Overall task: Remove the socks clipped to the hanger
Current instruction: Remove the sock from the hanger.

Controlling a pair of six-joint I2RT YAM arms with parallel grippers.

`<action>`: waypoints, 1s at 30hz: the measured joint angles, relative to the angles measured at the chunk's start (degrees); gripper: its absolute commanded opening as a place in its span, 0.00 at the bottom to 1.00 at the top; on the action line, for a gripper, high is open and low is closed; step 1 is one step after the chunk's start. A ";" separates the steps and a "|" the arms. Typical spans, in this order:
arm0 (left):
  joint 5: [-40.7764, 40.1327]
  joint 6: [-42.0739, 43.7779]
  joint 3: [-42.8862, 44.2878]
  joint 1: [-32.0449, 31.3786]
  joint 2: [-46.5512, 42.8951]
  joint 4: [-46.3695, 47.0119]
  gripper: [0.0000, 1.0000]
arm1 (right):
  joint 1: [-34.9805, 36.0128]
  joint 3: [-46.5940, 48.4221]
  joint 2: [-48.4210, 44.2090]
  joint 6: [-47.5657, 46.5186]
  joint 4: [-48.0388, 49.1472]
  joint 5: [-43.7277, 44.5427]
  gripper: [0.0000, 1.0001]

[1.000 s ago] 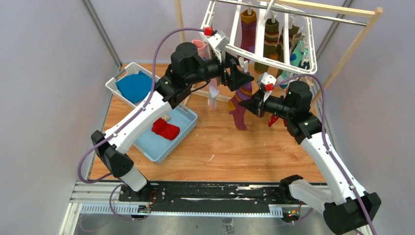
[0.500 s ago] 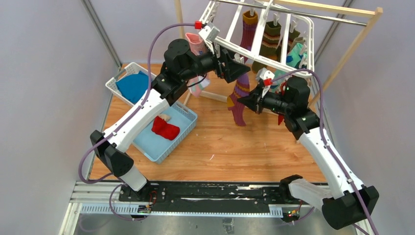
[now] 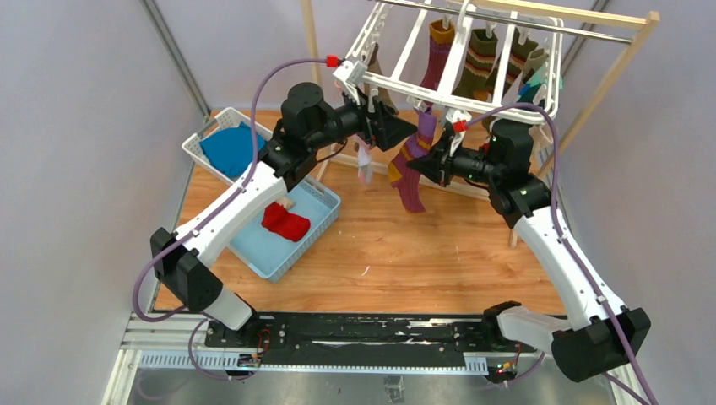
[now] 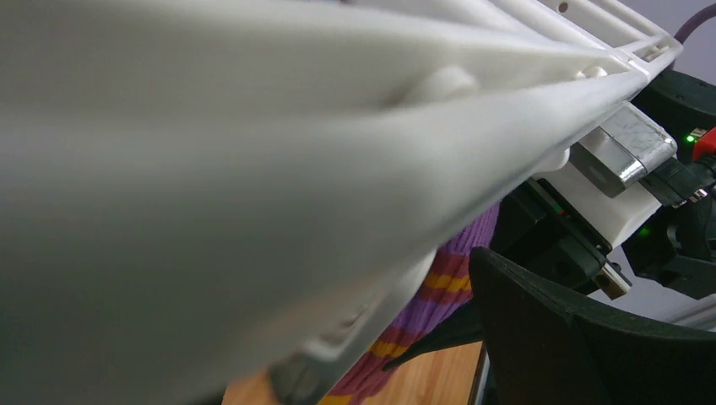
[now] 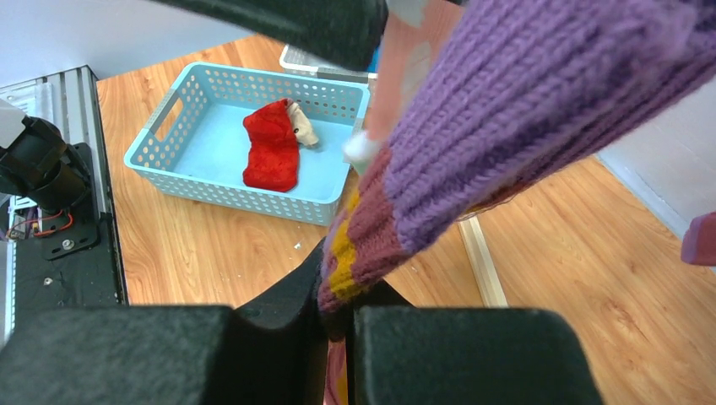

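At the upper left of the overhead view, a white basket (image 3: pixel 199 145) holds a blue cloth (image 3: pixel 230 148). Just below it and a little to the right, on the wooden counter (image 3: pixel 405 253), a pale blue basket (image 3: pixel 297 245) holds a red sock (image 3: pixel 285 221).

The left arm (image 3: pixel 241 198) rises from the lower left toward the top centre, reaching the near rail of the hanger (image 3: pixel 460 51), a white frame. The left jaws stand wide open at that rail (which fills most of the left wrist view as a blur). Whether they touch the rail cannot be told. A pale pink sock (image 3: pixel 365 164) dangles just below them.

At the centre, a purple sock (image 3: pixel 411 181) with orange bands hangs down from the near rail. The right jaws are almost closed and pinch it partway down. In the right wrist view the purple sock (image 5: pixel 507 110) runs from the upper right down into the slim gap between the two black fingers (image 5: pixel 169 354).

The right arm (image 3: pixel 557 253) comes up from the lower right. Above it, brown and green striped socks (image 3: pixel 481 55) hang clipped along the far side of the frame, with a teal sock (image 3: pixel 532 84) near its right end. The hanger hangs on the metal rod of a wooden rack (image 3: pixel 625 63) at the upper right.
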 measured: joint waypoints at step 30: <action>11.10 3.85 7.13 1.18 4.04 10.56 0.81 | 0.00 0.09 1.97 0.20 -0.02 -0.90 0.12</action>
